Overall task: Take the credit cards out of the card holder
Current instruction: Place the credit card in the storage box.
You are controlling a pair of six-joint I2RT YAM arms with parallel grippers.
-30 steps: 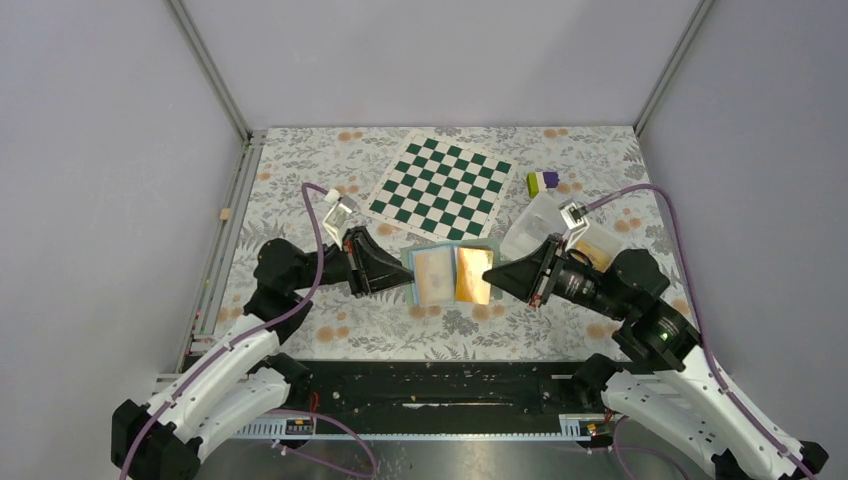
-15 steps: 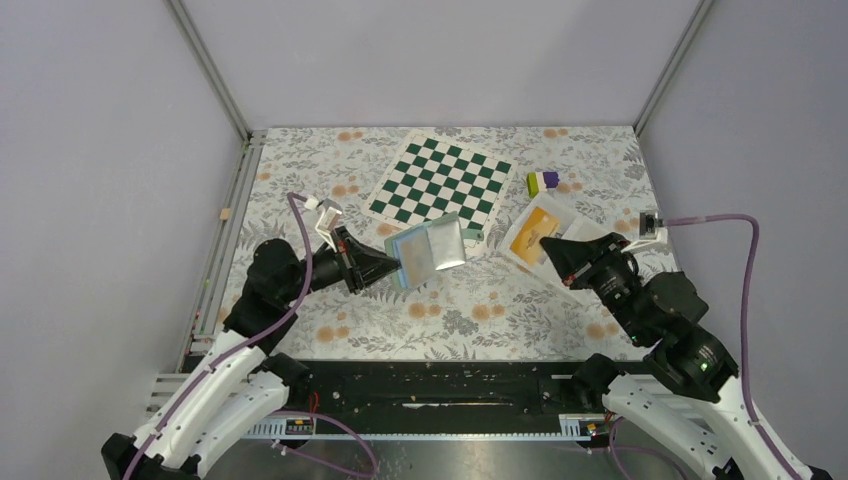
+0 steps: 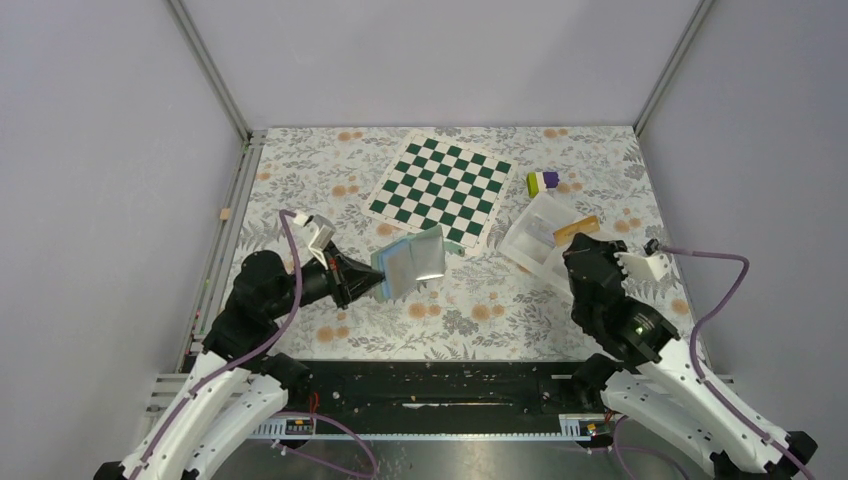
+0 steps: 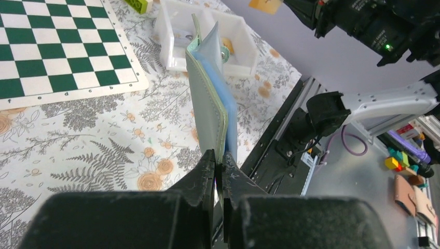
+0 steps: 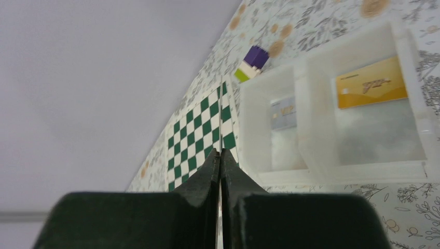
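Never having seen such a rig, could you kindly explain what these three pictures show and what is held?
Two robot arms, the left arm and the right arm, are bolted side by side at the near edge of the table, each ending in a two-finger gripper. The wide picture comes from a fixed camera above and behind them; the other two from a camera on each wrist, with that arm's gripper dark at the bottom. On the table lie a chequered mat, a small purple-and-green block and a white tray with a grey card in one compartment and an orange card in the other. The left gripper is shut on the card holder, held clear of the table. The right gripper is shut on another orange card, near the tray.
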